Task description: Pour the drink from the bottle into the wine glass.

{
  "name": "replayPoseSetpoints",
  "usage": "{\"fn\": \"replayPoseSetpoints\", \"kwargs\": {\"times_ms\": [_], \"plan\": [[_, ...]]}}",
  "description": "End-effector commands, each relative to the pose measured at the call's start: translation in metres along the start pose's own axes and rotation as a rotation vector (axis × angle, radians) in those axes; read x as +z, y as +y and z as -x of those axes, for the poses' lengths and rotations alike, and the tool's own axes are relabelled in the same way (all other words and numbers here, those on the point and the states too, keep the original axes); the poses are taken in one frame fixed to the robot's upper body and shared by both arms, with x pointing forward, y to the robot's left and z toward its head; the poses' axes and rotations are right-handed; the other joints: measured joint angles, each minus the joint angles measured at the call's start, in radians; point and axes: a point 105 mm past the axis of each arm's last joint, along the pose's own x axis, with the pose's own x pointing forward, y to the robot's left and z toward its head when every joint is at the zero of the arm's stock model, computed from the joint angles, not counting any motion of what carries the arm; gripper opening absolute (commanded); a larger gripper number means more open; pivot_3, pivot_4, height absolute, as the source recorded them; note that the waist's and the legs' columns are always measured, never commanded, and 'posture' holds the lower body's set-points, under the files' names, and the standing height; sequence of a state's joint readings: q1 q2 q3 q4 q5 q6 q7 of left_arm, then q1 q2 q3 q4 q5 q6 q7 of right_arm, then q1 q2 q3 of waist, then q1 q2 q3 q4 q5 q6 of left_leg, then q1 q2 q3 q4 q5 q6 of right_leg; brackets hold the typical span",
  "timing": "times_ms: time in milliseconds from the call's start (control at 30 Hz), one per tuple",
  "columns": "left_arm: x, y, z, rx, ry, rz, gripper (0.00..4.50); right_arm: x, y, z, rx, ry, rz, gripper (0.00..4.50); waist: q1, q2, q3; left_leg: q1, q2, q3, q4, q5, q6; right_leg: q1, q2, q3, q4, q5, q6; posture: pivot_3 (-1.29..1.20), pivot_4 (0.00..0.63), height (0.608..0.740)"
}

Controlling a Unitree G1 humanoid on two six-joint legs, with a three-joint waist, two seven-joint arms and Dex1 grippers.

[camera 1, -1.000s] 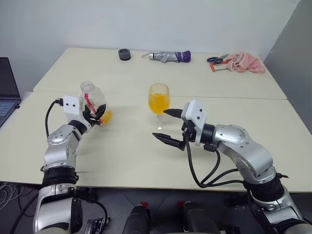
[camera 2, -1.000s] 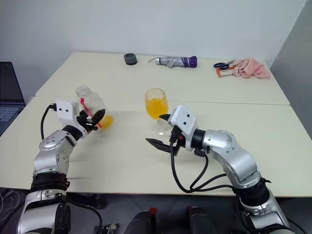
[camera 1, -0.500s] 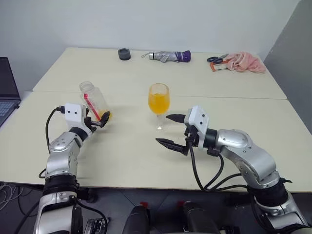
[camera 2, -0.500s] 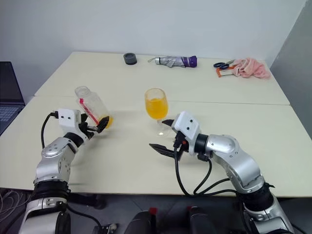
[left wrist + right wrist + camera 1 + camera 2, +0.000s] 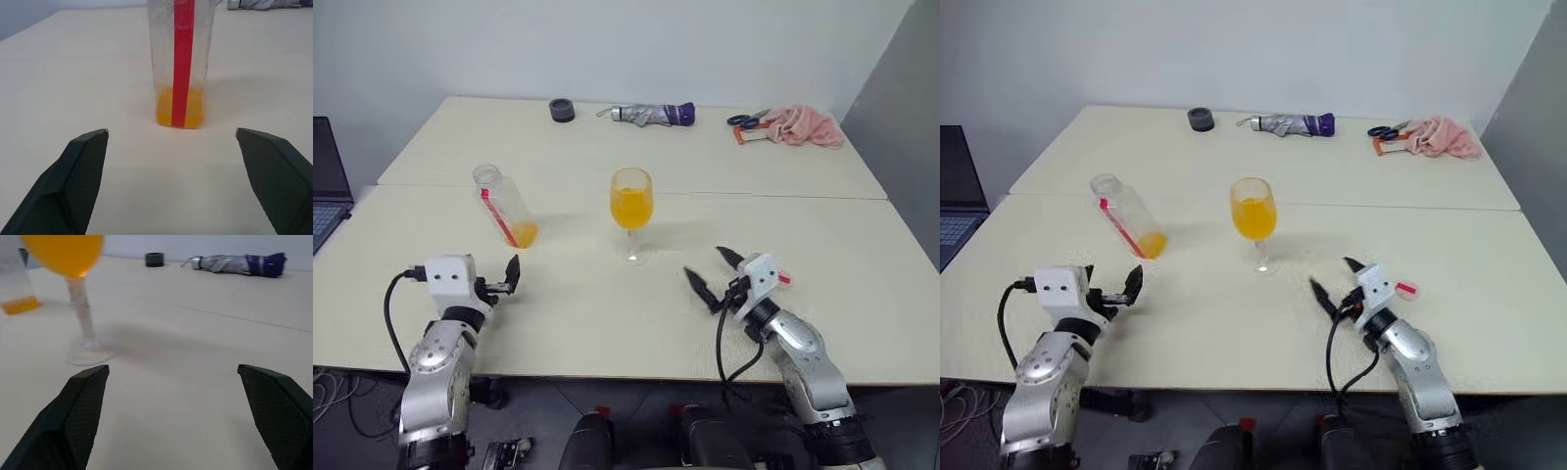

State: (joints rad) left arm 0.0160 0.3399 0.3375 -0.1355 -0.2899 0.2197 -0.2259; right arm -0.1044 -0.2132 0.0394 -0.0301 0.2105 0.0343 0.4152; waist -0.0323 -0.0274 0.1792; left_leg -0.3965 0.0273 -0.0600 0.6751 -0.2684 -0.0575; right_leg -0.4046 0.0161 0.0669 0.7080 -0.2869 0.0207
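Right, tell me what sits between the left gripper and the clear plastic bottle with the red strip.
Nothing: in the left wrist view, bare beige tabletop runs from the open left gripper to the bottle.

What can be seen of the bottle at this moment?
The bottle is small, clear plastic with a squarish body, a wide open neck with no cap on it, and a red strip down its side. A little orange drink sits at its base; the rest is empty. It stands on the table, to the robot's left of the wine glass, and nothing touches it. The left hand is open, short of it.
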Motion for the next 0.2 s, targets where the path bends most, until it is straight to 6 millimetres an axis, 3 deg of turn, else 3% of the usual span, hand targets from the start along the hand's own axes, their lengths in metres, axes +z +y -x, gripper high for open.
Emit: {"fn": "replayPoseSetpoints", "kwargs": {"times_ms": [33, 200], "plan": [[0.0122, -0.0011, 0.0057, 0.002, -0.057, 0.006, 4.46, 0.0131, -0.0092, -0.0069, -0.031, -0.065, 0.017, 4.5, 0.0, 0.0, 0.0, 0.0, 0.0, 0.001, 0.0, 0.0, 0.0, 0.0, 0.0, 0.001, 0.0, 0.0, 0.0, 0.0, 0.15, 0.74], [0.0115, -0.0033, 0.0104, -0.013, -0.063, 0.004, 4.46, 0.0159, -0.0119, -0.0118, -0.018, -0.072, 0.031, 4.5, 0.0, 0.0, 0.0, 0.001, 0.0, 0.002, -0.001, 0.0, 0.0, 0.0, 0.001, 0.002, 0.0, 0.0, 0.0, 0.0, 0.15, 0.74]]}}
